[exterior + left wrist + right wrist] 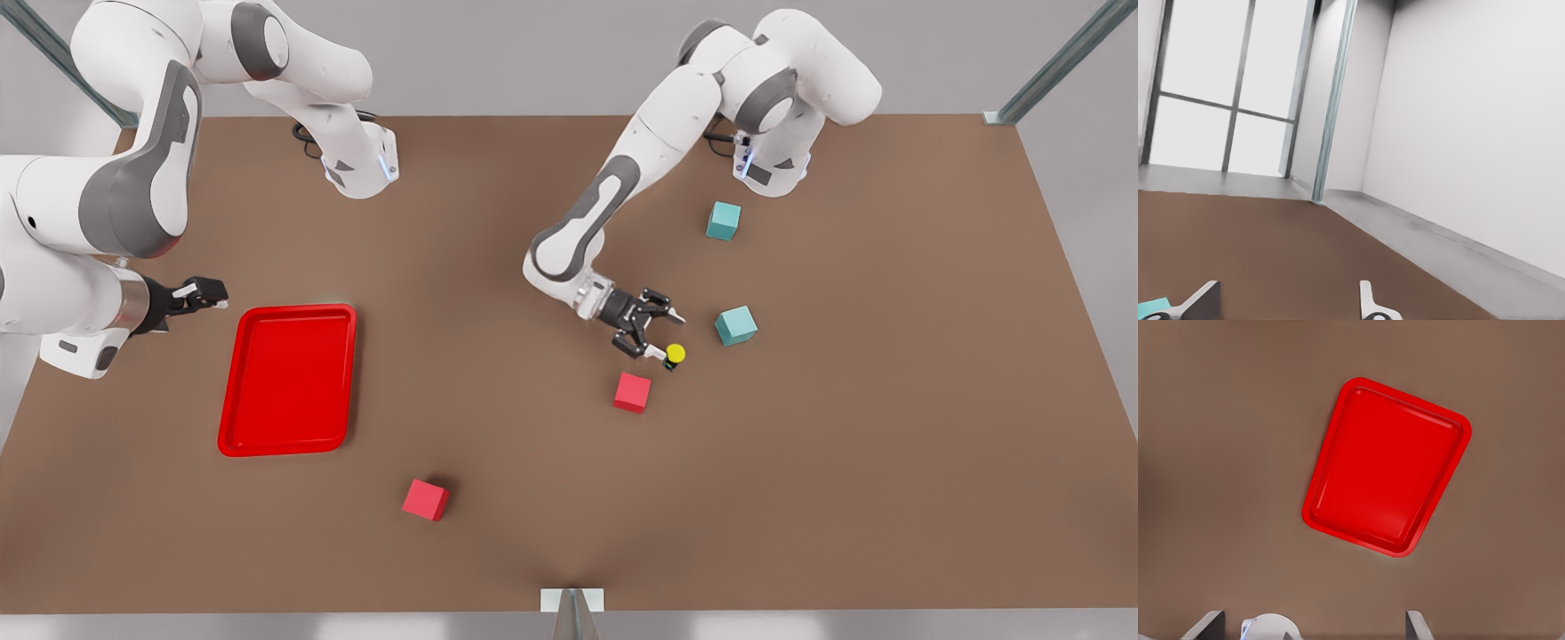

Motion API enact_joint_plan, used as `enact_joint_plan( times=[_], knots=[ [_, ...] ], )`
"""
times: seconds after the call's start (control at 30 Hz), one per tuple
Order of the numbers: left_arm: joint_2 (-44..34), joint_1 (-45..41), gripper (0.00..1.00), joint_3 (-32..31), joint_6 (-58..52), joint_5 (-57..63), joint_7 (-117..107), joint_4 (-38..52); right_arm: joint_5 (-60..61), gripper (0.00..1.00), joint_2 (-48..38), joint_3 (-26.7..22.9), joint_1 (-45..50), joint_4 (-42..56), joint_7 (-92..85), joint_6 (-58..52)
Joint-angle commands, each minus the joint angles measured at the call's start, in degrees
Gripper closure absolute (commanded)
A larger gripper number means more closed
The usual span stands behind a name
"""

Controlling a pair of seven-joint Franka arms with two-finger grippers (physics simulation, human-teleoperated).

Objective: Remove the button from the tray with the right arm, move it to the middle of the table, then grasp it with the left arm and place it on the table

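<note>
Button (675, 355) — yellow cap, dark body

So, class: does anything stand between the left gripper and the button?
Nothing visible. The button stands on the table beside a fingertip of the open left gripper. The red cube and teal cube lie nearby, off to the sides. The right gripper waits by the tray.

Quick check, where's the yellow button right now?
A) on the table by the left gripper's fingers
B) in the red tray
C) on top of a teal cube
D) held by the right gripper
A: the button stands on the table at the left gripper, fingers open; the tray holds nothing.
</note>
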Motion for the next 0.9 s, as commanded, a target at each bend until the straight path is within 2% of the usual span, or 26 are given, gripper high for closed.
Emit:
enact_joint_plan(
  times=[0.0,0.07,0.1,0.13,0.2,0.27,0.3,0.33,0.37,0.4,0.43,0.87],
  knots=[
    [-6.79,1.23,0.0,0.34,1.49,-16.13,76.69,-0.59,0.02,0.0,-0.06,0.0,-0.01,0.02,0.03,-0.04],
    [-12.51,10.62,0.0,0.34,12.74,-49.39,109.11,1.94,-0.07,0.0,-0.06,0.0,-0.01,0.02,0.03,-0.04],
    [-12.42,17.4,0.0,0.43,13.1,-67.72,122.85,7.06,-0.07,0.0,-0.06,0.0,-0.01,0.02,0.03,-0.04],
    [-12.42,23.02,0.0,0.52,7.32,-71.43,129.44,10.39,-0.07,0.0,-0.06,0.0,-0.01,0.02,0.03,-0.04],
    [-12.33,33.92,0.0,0.52,-5.08,-71.43,146.5,17.52,0.02,0.0,-0.06,0.0,-0.01,0.02,0.03,-0.04],
    [-12.42,36.57,0.0,0.87,-7.11,-65.72,147.39,23.14,-0.07,0.0,-0.06,0.0,-0.01,0.02,0.03,-0.04],
    [-17.59,36.83,0.0,1.31,-6.85,-59.66,147.21,22.79,-0.07,0.0,-0.06,0.0,-0.01,0.02,0.03,-0.04],
    [-28.84,39.37,0.0,1.22,-5.62,-59.21,147.3,15.86,0.02,0.0,-0.06,0.0,0.08,0.02,0.03,-0.04],
    [-36.67,41.13,0.0,1.22,0.17,-61.5,147.83,11.11,0.11,0.0,-0.06,0.0,0.08,0.02,0.03,-0.04],
    [-42.47,41.57,0.0,1.31,4.14,-61.41,147.74,6.98,0.11,0.0,-0.06,0.0,0.08,0.02,0.03,-0.04],
    [-44.76,41.58,0.0,1.84,3.87,-61.32,148.09,5.92,0.11,0.0,-0.06,0.0,0.08,0.02,0.03,-0.04],
    [-41.16,41.05,0.0,1.84,4.23,-62.11,148.53,6.62,0.11,0.0,-0.06,0.0,-0.01,0.02,0.03,-0.04]
  ],
)
